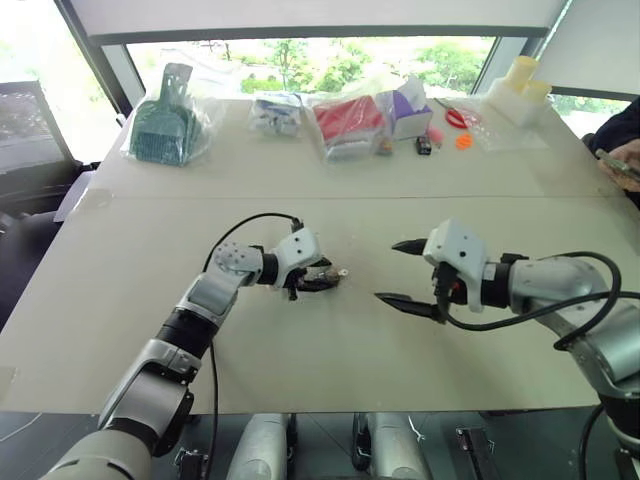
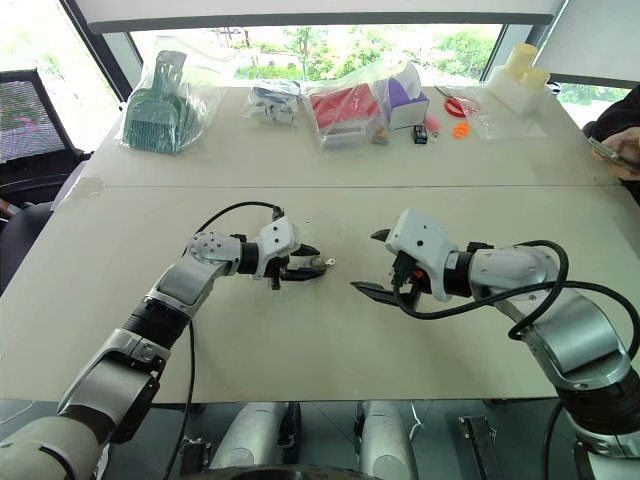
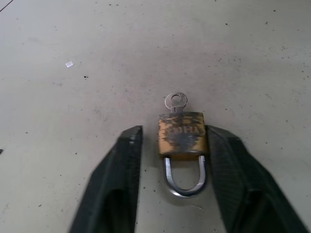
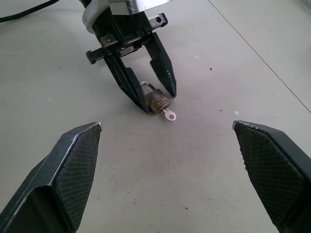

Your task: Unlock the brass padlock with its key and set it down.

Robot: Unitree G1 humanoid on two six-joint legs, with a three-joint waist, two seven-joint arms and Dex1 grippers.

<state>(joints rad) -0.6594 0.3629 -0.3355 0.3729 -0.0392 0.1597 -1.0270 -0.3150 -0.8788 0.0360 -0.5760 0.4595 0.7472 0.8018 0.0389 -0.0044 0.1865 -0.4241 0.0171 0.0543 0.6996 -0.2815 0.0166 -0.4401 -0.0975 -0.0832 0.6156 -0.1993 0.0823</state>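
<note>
From the head views, my left pincer [image 1: 322, 279] sits low over the middle of the counter [image 1: 120, 330], well back from the cluttered far edge, with the brass padlock [image 2: 318, 266] at its tips. My right pincer [image 1: 402, 272] hangs beside it, spread wide and holding nothing, pointed toward the left one.

In the left wrist view the padlock lies flat on the counter between my two fingers [image 3: 114, 187]. One finger touches its side; the other stands a little apart, so I straddle the lock without truly pinching it. The key [image 3: 175, 102] sticks out of the body's end, away from me, and the shackle [image 3: 184, 177] looks seated, so I judge it locked.

The right wrist view shows the same: the lock between the left tips, the key's bow lying free toward my right pincer.

I judge the step to be securing the lock. Next I must close the left pincer firmly on the body, then bring the right tips in around that tiny bow and turn it.
</note>
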